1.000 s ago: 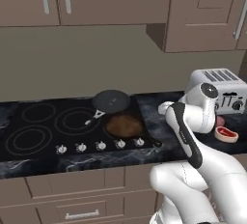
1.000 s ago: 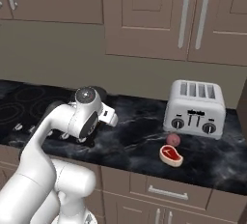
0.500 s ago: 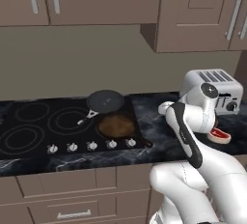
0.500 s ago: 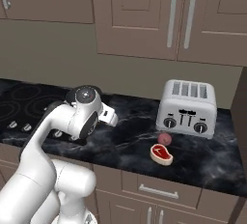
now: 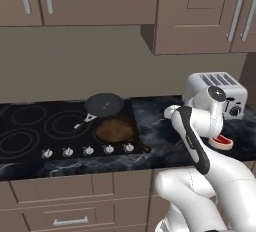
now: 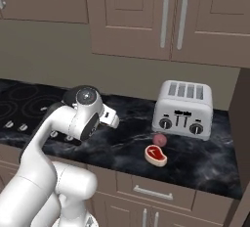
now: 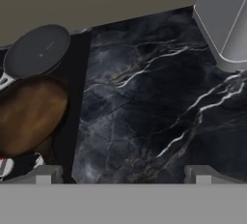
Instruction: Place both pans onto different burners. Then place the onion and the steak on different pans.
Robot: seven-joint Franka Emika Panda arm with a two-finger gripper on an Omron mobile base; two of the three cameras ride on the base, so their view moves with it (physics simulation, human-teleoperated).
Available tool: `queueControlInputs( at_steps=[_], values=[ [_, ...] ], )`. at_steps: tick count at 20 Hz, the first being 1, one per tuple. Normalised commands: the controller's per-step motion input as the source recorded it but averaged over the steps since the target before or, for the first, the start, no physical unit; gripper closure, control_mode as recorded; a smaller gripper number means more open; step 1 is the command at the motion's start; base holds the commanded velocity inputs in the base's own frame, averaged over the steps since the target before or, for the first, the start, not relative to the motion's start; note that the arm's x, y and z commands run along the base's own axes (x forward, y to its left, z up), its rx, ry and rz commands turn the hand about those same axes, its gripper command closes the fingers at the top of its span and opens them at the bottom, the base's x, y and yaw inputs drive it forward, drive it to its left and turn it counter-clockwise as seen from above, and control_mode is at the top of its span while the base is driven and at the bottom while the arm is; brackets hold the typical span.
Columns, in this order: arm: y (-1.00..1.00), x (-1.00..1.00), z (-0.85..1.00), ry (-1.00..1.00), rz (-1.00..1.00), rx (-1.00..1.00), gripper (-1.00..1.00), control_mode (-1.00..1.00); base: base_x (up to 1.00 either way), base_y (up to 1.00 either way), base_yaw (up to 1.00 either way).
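Observation:
The dark grey pan (image 5: 104,104) sits at the back right of the black cooktop (image 5: 37,132). The brown pan (image 5: 115,129) lies just in front of it. Both pans also appear at the left of the hand view, dark pan (image 7: 37,50) above brown pan (image 7: 29,114). Bare burners (image 5: 65,124) show to their left. The steak (image 6: 156,154) lies on the dark marble counter in front of the toaster, with the onion (image 6: 158,139) right behind it. My gripper (image 7: 123,175) hangs open over bare counter between the cooktop and the toaster, holding nothing.
A silver toaster (image 6: 183,108) stands at the back of the counter (image 7: 154,102), right of the gripper. A row of small knobs (image 5: 87,150) runs along the cooktop's front edge. Wall cabinets hang above, and a tall cabinet side closes the counter at far right.
The whole picture has slid left in both base views, so the base has driven right. The arm keeps its pose with the gripper open, and pans, steak and onion stay put.

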Motion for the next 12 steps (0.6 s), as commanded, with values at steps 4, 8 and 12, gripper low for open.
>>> queueControlInputs(
  at_steps=[4, 8, 12],
  values=[
    [0.00, 0.00, 0.00, 0.00, 0.00, 0.00, -1.00, 1.00, -0.11, -0.28, 0.03],
    [0.00, 0.00, 0.00, 0.00, 0.00, 0.00, -1.00, 1.00, -0.01, -0.03, 0.00],
    [0.00, 0.00, 0.00, 0.00, 0.00, 0.00, -1.00, 1.00, 0.00, 0.00, 0.00]
  ],
)
